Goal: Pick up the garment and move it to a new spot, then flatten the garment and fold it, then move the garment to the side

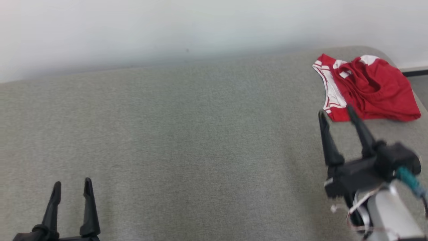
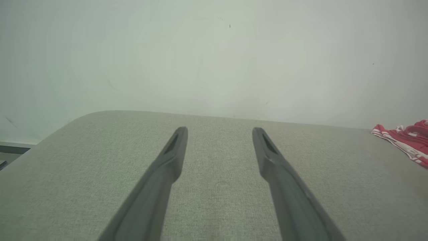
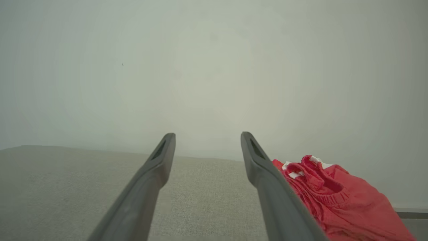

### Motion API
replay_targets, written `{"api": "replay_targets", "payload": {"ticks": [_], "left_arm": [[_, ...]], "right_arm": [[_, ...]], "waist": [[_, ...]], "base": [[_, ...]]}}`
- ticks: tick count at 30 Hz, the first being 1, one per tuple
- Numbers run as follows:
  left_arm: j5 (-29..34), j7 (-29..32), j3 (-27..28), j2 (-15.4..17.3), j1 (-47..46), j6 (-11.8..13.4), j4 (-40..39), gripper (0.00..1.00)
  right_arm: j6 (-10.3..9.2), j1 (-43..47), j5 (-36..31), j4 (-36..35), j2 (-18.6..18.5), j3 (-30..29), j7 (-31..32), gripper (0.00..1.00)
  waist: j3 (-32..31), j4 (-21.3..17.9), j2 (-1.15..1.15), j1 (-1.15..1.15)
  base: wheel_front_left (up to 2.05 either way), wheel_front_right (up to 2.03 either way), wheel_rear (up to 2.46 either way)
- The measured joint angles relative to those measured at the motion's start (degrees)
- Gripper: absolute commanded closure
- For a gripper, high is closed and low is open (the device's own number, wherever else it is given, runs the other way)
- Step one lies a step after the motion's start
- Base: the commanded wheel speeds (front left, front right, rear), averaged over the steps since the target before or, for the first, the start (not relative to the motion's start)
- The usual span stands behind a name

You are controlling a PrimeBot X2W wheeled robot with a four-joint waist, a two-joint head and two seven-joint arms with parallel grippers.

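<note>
One red garment point(image 1: 374, 90) crumpled on grey surface point(image 1: 187, 134).

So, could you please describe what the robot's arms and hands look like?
Both the left hand and right hand have two long, tapering dark fingers on a black base. Behind the right one sits a pale silver forearm with a teal cable and thin loose wires.

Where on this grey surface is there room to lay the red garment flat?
The wide middle of the grey surface is bare: bordered by the wall behind, the left gripper at the near left and the right gripper at the right. The crowded part is the far right corner, where the red garment lies bunched with the open right gripper close to it.
</note>
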Motion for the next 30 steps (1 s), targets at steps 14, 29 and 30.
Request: {"api": "replay_targets", "payload": {"ticks": [14, 29, 30], "left_arm": [[0.3, 0.0, -1.5, -0.2, 1.8, -0.4, 4.8, 0.00], [-0.5, 0.4, -2.7, 0.8, 1.9, -0.6, 5.9, 0.00], [-0.5, 0.4, -2.7, 0.9, 1.9, -0.6, 5.8, 0.00]], "right_arm": [[0.00, 18.1, -6.5, -11.6, 6.8, -6.1, 4.1, 0.00], [0.00, 22.3, -4.8, -11.6, 9.4, -7.9, 6.3, 0.00], [0.00, 22.3, -4.7, -11.4, 9.4, -8.0, 6.2, 0.00]], "waist": [[-6.2, 2.7, 0.00, 0.00], [-7.5, 4.2, 0.00, 0.01], [-7.5, 4.2, 0.00, 0.01]], "base": [[0.00, 0.00, 0.00], [0.00, 0.00, 0.00], [0.00, 0.00, 0.00]]}}
